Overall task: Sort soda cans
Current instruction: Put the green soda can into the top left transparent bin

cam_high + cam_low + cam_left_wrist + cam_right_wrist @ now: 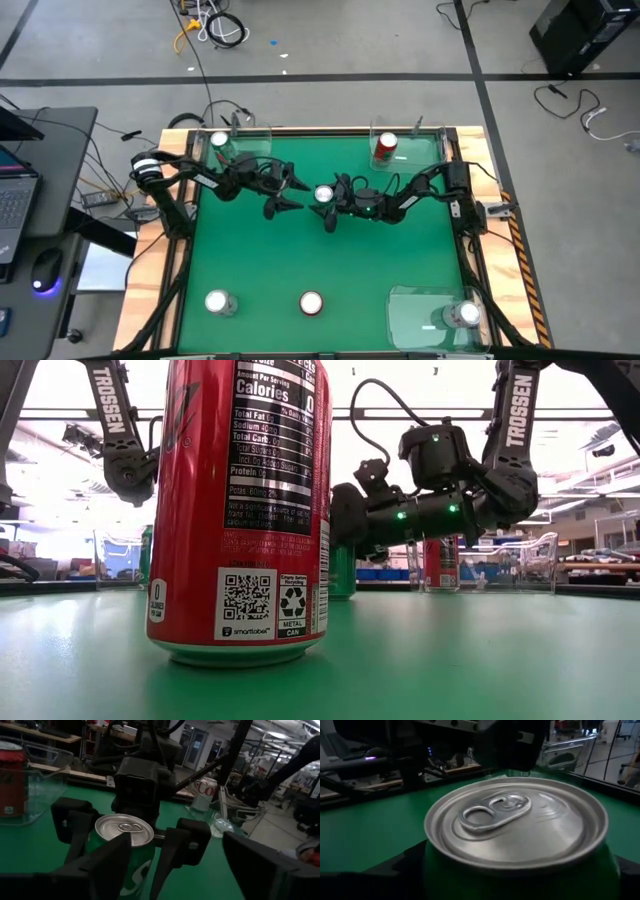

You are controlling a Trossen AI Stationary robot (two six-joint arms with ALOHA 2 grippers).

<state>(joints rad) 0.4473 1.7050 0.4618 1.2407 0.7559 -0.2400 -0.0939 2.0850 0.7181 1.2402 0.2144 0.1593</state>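
Observation:
A green soda can with a silver top stands upright on the green table's middle. My right gripper reaches level from the table's right, open, one finger on each side of this can. My left gripper stands open just left of the can, pointing level at it, with nothing between its fingers. Another green can stands in the far-left tray and a red can in the far-right tray. A silver can and a red can stand near the front edge. My right gripper's fingers stand close on both sides of the green can's upper wall, coming level from the table's right. Whether they touch it I cannot tell. The can stands upright, its base on the table.
Clear plastic trays sit at the far left, far right and near right; the near-right one holds a silver can. The near red can stands large in the low view. Free table lies between the middle and the front cans.

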